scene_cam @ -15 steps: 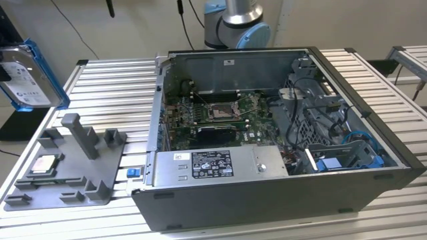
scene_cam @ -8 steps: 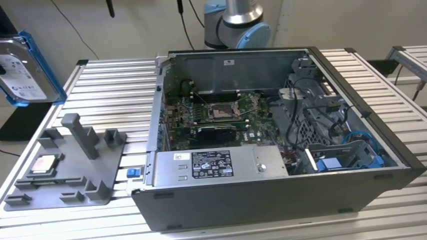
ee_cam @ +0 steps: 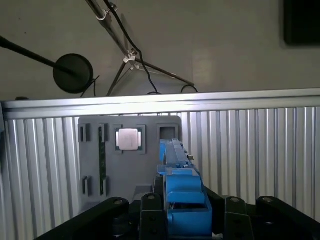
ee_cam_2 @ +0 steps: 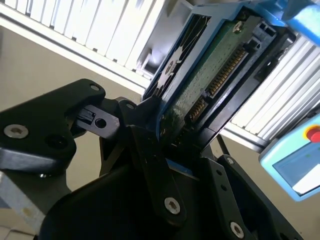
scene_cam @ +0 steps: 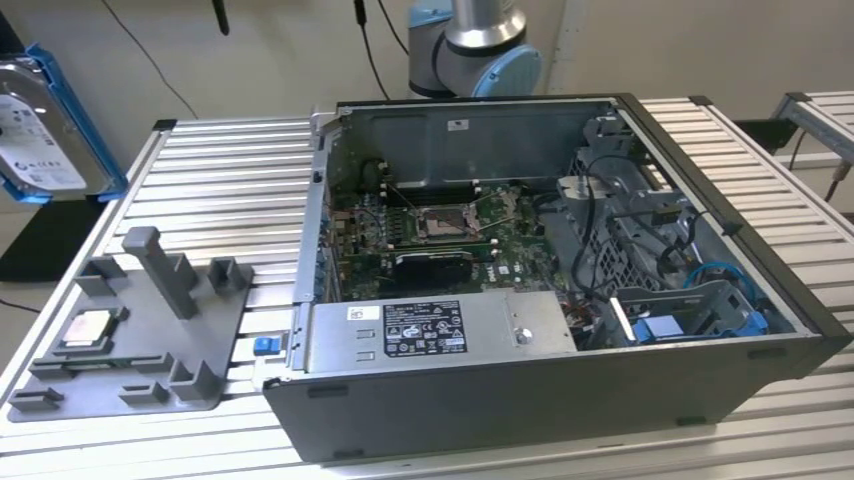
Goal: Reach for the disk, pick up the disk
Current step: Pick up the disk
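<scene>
**Disk (scene_cam: 38, 140) clamped in the tool (ee_cam_2: 172, 131)**

Exterior view: you see the disk at ten o'clock from the computer case (scene_cam: 534, 390). Second wrist view: black fingers (ee_cam_2: 150, 155) pinch its end. First wrist view: its blue rail (ee_cam: 175, 155) shows edge-on against the grey fixture (ee_cam: 127, 175).

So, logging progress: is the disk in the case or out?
Out: the claw clamps the disk at the exterior view's left edge, clear of the case.

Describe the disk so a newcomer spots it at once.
From the computer case on the table, look to the exterior view's left edge. The disk is the silver, white-labelled slab with blue rails, clamped in the pincer in the second wrist view; the gray tray's processor chip is small and square.
</scene>
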Controlling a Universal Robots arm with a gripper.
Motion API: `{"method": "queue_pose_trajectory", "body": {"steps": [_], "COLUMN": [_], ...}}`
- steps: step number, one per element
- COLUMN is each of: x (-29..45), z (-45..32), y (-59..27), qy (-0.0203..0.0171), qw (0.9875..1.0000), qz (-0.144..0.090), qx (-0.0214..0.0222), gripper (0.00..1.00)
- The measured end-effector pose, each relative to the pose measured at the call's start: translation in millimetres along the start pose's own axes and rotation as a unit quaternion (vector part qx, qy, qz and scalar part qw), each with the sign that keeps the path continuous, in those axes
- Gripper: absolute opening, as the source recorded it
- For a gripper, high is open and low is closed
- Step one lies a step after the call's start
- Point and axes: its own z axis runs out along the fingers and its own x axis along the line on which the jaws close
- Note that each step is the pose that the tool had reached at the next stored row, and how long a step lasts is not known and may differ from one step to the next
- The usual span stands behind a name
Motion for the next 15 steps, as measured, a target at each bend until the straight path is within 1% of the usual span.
{"method": "queue_pose_trajectory", "body": {"steps": [10,15], "x": [-0.3,-0.4], "z": [-15.8,-22.3], "y": [0.0,0.0], "qy": [0.0,0.0], "qw": [1.0,1.0], "qz": [0.0,0.0], "qx": [0.0,0.0], "gripper": [0.0,0.0]}}
